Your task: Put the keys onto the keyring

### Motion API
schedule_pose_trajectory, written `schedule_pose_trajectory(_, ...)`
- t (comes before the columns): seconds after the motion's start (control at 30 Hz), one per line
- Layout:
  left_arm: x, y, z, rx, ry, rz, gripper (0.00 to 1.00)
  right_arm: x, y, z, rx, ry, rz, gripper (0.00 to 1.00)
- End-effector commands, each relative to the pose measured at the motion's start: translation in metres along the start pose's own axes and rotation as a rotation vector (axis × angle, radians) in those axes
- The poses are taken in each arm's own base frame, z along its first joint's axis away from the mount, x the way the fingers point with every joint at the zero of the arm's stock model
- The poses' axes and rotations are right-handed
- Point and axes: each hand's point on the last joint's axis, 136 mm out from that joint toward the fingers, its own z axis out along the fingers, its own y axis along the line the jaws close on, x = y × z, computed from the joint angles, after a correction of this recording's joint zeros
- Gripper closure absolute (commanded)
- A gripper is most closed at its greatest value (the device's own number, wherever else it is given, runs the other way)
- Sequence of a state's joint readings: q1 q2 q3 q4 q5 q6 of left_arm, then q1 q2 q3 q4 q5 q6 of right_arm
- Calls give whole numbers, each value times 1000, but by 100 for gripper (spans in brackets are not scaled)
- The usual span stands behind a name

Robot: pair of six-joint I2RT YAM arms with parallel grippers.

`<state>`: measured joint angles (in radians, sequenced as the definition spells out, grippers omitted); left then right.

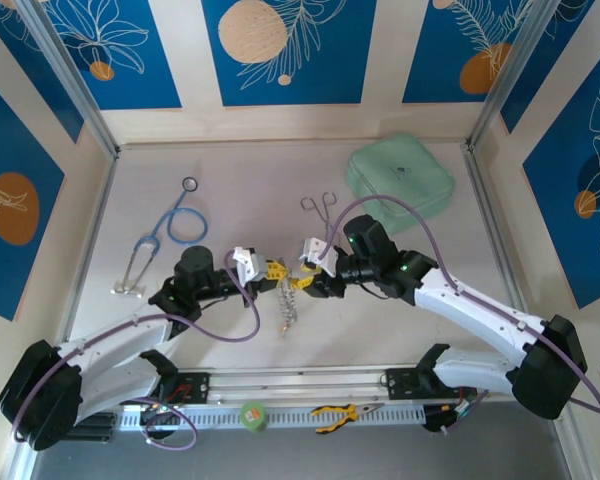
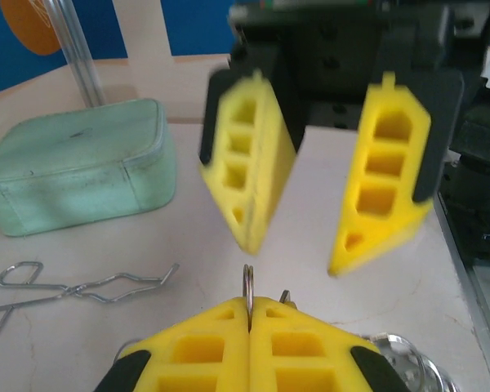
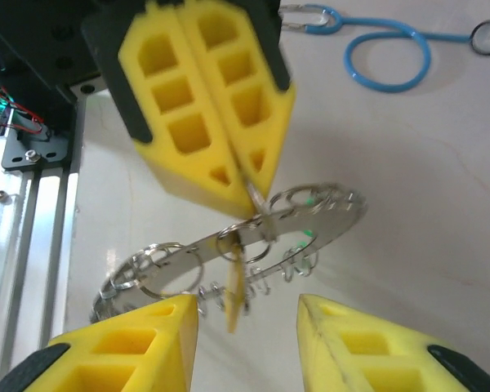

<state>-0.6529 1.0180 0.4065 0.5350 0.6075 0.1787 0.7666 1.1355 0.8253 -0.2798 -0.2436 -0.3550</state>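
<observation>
**K:** Nearest the lens, right wrist view: right gripper (image 3: 247, 309). Jaws stand wide apart, nothing pinched between them.

**M:** Anything in the gap?

**K:** Yellow key (image 3: 235, 292). It hangs from the keyring (image 3: 229, 245) down between the fingertips, closer to the left-hand one. Whether it touches, cannot tell.

**M:** Who has the ring?

**K:** Left gripper (image 3: 247, 184), coming in from the opposite side. Its fingers are pressed flat together, and the ring's rim is nipped right at their tips. From the left wrist, a thin metal edge stands up out of the seam between the closed fingers (image 2: 204, 347). The right gripper's spread fingers face it just beyond.

**M:** How does the ring sit?

**K:** Large, silvery, rim fringed with small wire loops. In the right wrist view it slants down toward the left. Whether its low end rests on the table (image 1: 230, 180), cannot tell.

**M:** Position overall?

**K:** From above, the ring is between the two grippers, mid-table toward the near side, with the fringe dangling below them.

**M:** Surroundings?

**K:** Blue-tubed stethoscope (image 1: 170, 232) lies left of centre, well apart from the ring. Forceps (image 1: 320, 208) lie just behind the right gripper. Pale green pouch (image 1: 400, 180) sits in the far right corner. Yellow-handled pliers (image 1: 340, 412) lie on the rail at the near edge.
</observation>
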Motion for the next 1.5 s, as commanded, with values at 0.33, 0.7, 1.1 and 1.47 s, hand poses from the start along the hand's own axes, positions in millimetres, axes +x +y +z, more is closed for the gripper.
schedule_pose_trajectory(0.33, -24, -3, -4, 11, -105, 30, 100, -1, -7, 11, 48, -34, -4, 62)
schedule_pose_trajectory(0.7, -26, 5, -3, -30, -109, 15, 100, -2, 10, 14, -37, -57, -11, 59)
schedule_pose_trajectory(1.1, -34, 3, -3, -11, -142, -3, 100, -11, -3, 20, 17, -90, -33, 66)
schedule_pose_trajectory(1.47, -47, 2, -1, 23, -201, -49, 100, -18, 5, 26, -25, -96, -64, 98)
